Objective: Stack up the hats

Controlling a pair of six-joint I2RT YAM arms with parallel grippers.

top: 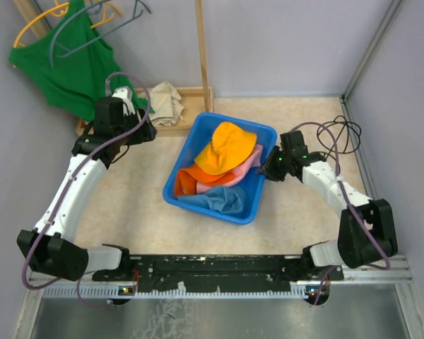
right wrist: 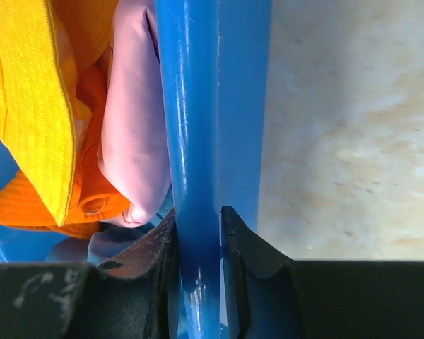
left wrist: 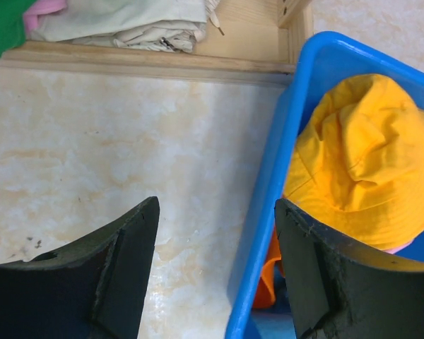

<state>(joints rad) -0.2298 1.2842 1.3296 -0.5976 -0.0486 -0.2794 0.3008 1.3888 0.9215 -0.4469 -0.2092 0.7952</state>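
Grey walls [top: 283,42] enclose a beige worktop [top: 127,205], green tank top [top: 71,70] at ten o'clock. The right tool [right wrist: 198,226] pinches the blue bin [top: 240,122] at three o'clock; the left tool [left wrist: 215,205] gapes.

bin [right wrist: 198,106]: glossy smooth blue plastic | yellow-orange hat [left wrist: 367,155]: matt woven cloth, fine ribbing | pink hat [right wrist: 131,127]: smooth cloth, faint sheen | worktop [left wrist: 127,155]: mottled beige, smooth, matt | rack base [left wrist: 162,63]: bare light wood | left hand [left wrist: 216,212]: matt black, scuffed edges

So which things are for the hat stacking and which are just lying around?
For the job: yellow-orange hat, bright orange hat, pink hat, light blue hat, blue bin holding them.
Just lying about: green tank top, beige cloth.
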